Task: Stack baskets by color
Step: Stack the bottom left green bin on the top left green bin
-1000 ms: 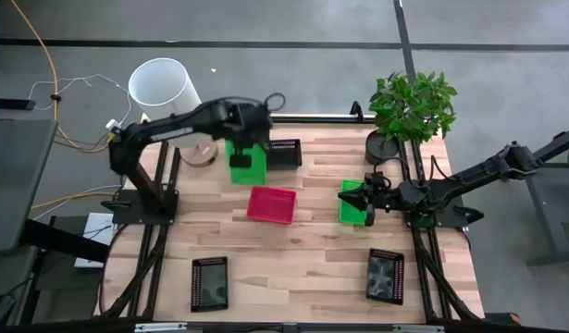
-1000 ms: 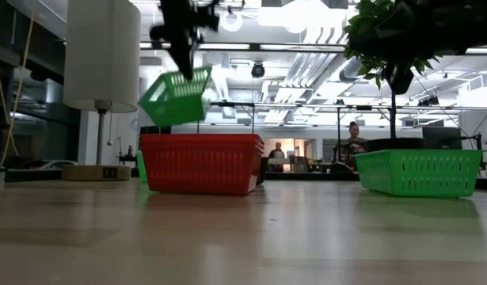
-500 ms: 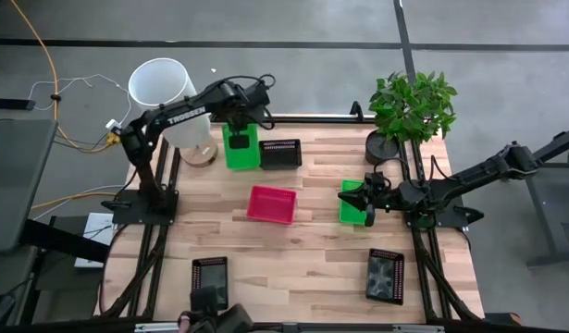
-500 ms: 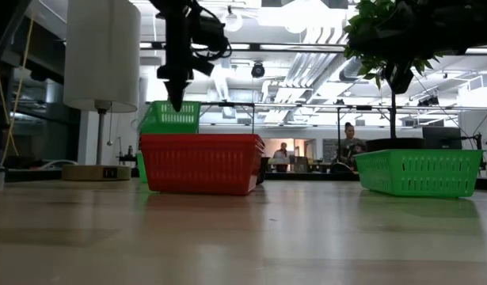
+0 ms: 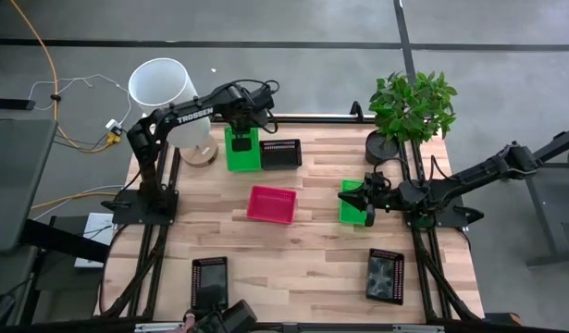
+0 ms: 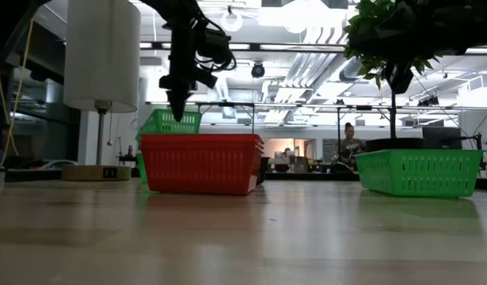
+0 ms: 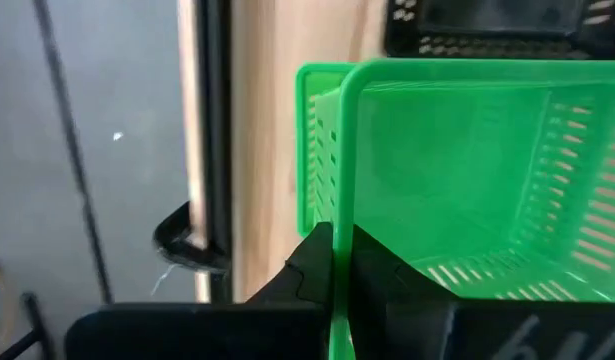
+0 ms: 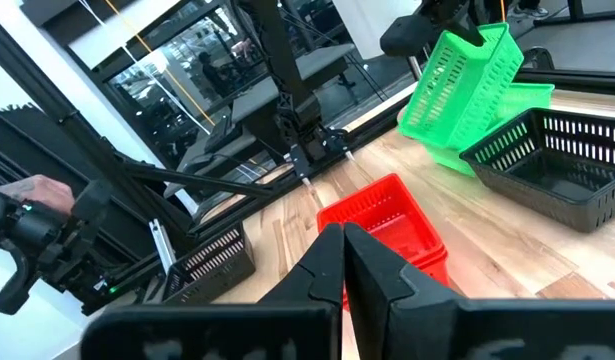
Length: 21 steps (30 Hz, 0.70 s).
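My left gripper (image 5: pixel 240 139) is at the table's far left, shut on a green basket (image 5: pixel 243 153). That basket sits tilted over a second green basket (image 7: pixel 309 150) on the table, seen from the side in the right wrist view (image 8: pixel 457 75). A third green basket (image 5: pixel 355 209) lies at the right, and my right gripper (image 5: pixel 349 198) hangs shut and level over it, touching nothing. A magenta-pink basket (image 5: pixel 271 204) rests mid-table. Black baskets lie at the far side (image 5: pixel 282 153), near left (image 5: pixel 209 282) and near right (image 5: pixel 385 275). My left gripper pinches the green basket's far end wall at its rim (image 7: pixel 337 215), one finger inside the basket and one outside. The fingers come steeply from above. The basket is tilted, its held end up and its lower end in the green basket below (image 8: pixel 522 100).
A tall white cylinder (image 5: pixel 164 88) stands off the far left corner. A potted plant (image 5: pixel 409 111) stands at the far right corner. A person's hand (image 8: pixel 22 195) shows at the near left edge. Bare wood lies between the magenta-pink basket and the near black baskets.
My left gripper has carried the green basket toward the table's far left and down. The basket hung tilted in the air before. Now it has sunk onto the other green basket, still held and still tilted.
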Tool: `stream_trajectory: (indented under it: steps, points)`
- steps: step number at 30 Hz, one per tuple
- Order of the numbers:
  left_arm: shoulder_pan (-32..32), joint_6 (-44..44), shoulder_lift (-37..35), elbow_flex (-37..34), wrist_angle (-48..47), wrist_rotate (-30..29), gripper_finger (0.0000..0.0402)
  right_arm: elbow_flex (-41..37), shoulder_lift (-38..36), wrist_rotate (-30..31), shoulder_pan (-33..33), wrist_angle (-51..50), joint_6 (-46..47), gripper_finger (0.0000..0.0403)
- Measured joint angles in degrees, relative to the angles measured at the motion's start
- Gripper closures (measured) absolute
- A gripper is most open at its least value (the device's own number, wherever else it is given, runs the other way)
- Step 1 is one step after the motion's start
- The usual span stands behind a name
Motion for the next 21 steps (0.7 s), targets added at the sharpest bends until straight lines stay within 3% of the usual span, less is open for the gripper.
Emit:
stream_trajectory:
  steps: [12, 21]
  points:
    - [0.15, 0.00, 0.00, 0.00, 0.02, 2.34, 0.0392, 0.00, -0.02, -0.01, 0.00, 0.00, 0.00, 0.0403]
    - [0.15, 0.00, -0.02, 0.00, 0.07, 2.32, 0.0331, 0.00, 0.00, 0.01, 0.00, 0.00, 0.00, 0.0403]
